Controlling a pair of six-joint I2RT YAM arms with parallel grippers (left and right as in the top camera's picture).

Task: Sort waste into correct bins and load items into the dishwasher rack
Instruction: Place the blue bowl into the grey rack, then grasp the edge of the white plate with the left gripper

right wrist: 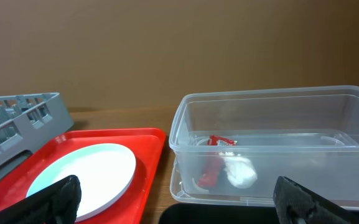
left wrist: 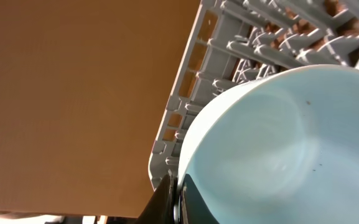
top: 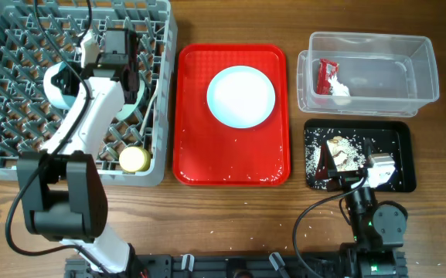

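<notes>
so where we're at: the trash side looks basically done. the red wrapper point(top: 327, 73) and the white tissue point(top: 340, 90) are both in the clear tub point(top: 416, 62), and the food scraps point(top: 340, 150) are piled in the black tray point(top: 404, 139). there are a few pale specks on the surface point(top: 230, 220) and along the near edge of the red tray point(top: 195, 154), so maybe some crumbs are left, but they're too small to call. dishes are about halfway. the yellow-green cup point(top: 135, 158) sits in the near right corner of the dishwasher rack point(top: 22, 154), and our left hand point(left wrist: 178, 200) is clamped on the rim of a pale bowl point(left wrist: 272, 143), holding it over the pegs just left of the rack's middle. we can't tell if it's touching down yet. the plate point(top: 241, 96) lies flat on the red tray, untouched, so that's the obvious leftover. we can't pick out the second bowl, the fork or the spoon, since the arm hides a lot of the rack. our right hand point(right wrist: 179, 210) hangs over the black tray facing the tub, spread wide with nothing in it.
</notes>
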